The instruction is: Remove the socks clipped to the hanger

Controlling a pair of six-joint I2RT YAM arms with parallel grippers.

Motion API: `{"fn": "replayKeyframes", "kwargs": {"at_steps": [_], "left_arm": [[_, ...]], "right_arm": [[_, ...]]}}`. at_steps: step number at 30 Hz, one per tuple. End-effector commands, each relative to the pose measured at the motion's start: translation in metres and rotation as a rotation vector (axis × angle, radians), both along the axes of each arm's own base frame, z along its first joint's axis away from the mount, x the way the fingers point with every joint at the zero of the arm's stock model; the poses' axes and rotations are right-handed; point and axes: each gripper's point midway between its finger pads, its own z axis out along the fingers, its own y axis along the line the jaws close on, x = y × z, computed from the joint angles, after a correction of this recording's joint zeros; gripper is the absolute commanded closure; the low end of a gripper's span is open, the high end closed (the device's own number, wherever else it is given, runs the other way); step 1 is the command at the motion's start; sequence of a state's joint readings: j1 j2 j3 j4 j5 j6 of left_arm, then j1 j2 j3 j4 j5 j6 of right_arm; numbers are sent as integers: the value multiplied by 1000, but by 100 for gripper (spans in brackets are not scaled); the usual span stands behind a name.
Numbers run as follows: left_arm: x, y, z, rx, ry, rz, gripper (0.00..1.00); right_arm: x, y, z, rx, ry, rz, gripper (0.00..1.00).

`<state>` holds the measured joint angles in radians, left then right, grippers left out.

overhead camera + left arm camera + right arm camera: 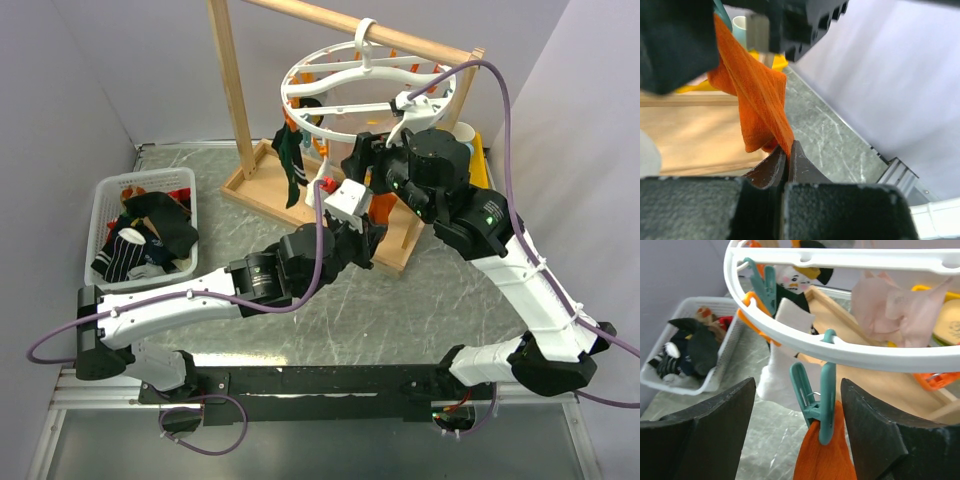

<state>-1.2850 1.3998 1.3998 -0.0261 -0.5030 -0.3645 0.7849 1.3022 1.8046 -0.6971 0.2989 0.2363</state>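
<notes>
- I am holding the orange sock (757,95) by its bottom tip with the left gripper (788,157). The jaws are pressed nearly together with only the thin fabric between them.
- I am closing the right gripper (797,390), still fairly wide and gripping nothing. Its fingers are standing at nine and three o'clock of the teal clothespin (822,405) that is biting the sock's top edge.
- That pin is hanging at six o'clock from the front rim of the hanger (790,337). In the top view the hanger is sitting toward twelve o'clock of the table, hooked on the wooden rack (232,90).
- To do this step well, I am planning to squeeze the pin's upper levers with the right fingers, not the sock. Meanwhile I would pull gently toward six o'clock with the left. Tugging hard first would probably just swing the ring.
- The right wrist view is showing me the pin and its bite. It also shows a pale pink sock (895,305) and a white sock (785,355) clipped nearby. The left wrist view shows a bit of the pin at its top edge.
- The left wrist view alone is confirming the pinch on the tip.
- Only the top view is showing both arms together, with the basket (105,200) of loose socks at nine o'clock.
</notes>
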Motion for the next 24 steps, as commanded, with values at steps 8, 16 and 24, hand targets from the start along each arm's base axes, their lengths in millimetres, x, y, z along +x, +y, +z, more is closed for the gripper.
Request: {"fn": "replayKeyframes", "kwargs": {"at_steps": [8,16,24], "left_arm": [[-3,2,26,-55,-31,17,99],[-13,6,-5,-25,35,-22,99],[-19,46,-67,66,179,33,99]], "right_arm": [[7,-20,22,-11,-91,-108,56],[6,-18,22,2,-98,-92,76],[4,-22,16,-3,-96,-101,77]]}}
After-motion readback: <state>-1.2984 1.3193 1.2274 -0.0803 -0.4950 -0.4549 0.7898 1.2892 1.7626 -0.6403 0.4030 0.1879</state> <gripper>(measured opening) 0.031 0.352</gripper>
